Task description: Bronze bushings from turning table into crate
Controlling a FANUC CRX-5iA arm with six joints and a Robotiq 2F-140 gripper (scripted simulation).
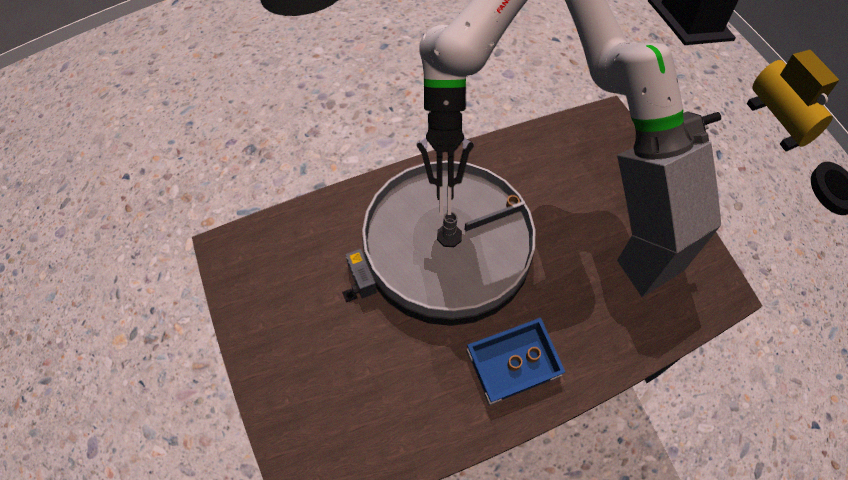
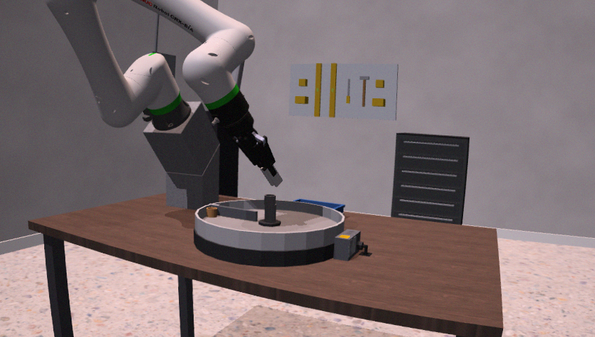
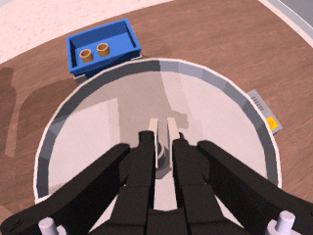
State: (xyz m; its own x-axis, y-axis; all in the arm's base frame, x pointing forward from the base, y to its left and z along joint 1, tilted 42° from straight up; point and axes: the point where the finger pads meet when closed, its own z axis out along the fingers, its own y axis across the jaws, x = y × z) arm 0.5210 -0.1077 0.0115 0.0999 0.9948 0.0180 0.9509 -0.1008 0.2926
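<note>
My gripper (image 1: 444,208) (image 2: 273,180) (image 3: 162,129) is slightly open with a narrow empty gap between its fingertips. It hangs above the turning table (image 1: 392,249) (image 2: 266,241) (image 3: 201,98), near the top of its centre post. One bronze bushing (image 1: 508,204) (image 2: 212,213) stands on the turning table near the rim, beside the grey bar. Two bronze bushings, one on the left (image 1: 515,367) and one on the right (image 1: 533,360), stand in the blue crate (image 1: 490,380) (image 2: 319,203) (image 3: 119,45). No steel bushing can be made out.
A dark centre post (image 1: 450,229) (image 2: 270,208) rises from the turning table. A grey bar (image 1: 493,218) (image 2: 236,213) runs from near it to the rim. A grey box with a yellow label (image 1: 361,274) (image 2: 346,246) (image 3: 264,110) sits against the outside of the turning table.
</note>
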